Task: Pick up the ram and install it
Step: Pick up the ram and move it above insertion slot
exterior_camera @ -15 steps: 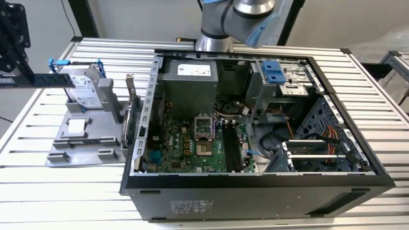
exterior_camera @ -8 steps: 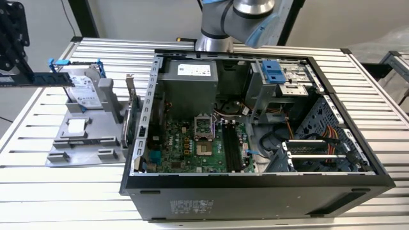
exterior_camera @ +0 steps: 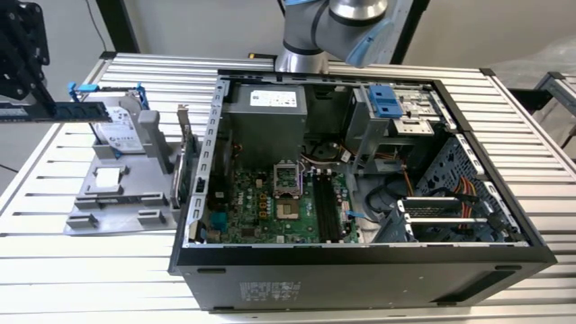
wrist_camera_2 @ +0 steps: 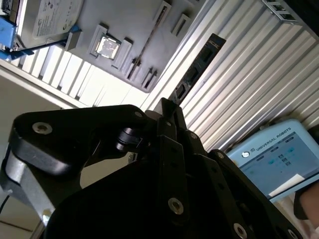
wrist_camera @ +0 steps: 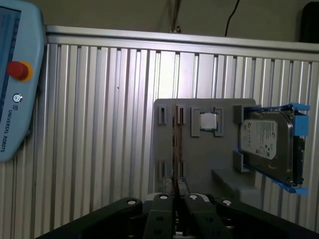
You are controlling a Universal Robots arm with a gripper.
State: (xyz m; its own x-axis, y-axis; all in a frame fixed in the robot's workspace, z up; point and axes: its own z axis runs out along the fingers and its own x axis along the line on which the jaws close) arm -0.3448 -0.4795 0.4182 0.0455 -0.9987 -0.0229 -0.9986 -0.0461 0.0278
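Note:
In the exterior view, the ram (exterior_camera: pixel 67 111) is a slim dark stick held level in the air at the far left, above the grey holder tray (exterior_camera: pixel 99 216). My gripper (exterior_camera: pixel 20 100) is shut on the middle of it. In the second wrist view the ram (wrist_camera_2: pixel 199 64) juts out from between the fingers of the gripper (wrist_camera_2: pixel 169 113). The first wrist view shows the ram (wrist_camera: pixel 175 149) edge-on above the gripper (wrist_camera: pixel 175 193). The open computer case (exterior_camera: pixel 360 270) lies to the exterior view's right, with the motherboard (exterior_camera: pixel 270 202) and its long black memory slots (exterior_camera: pixel 324 202) exposed.
On the holder tray sit a silver hard drive with blue clips (exterior_camera: pixel 121 135), a small square chip (exterior_camera: pixel 106 177) and an upright card with a metal bracket (exterior_camera: pixel 186 155). A blue teach pendant (wrist_camera: pixel 15 74) lies on the ribbed table. The arm's base (exterior_camera: pixel 301 61) stands behind the case.

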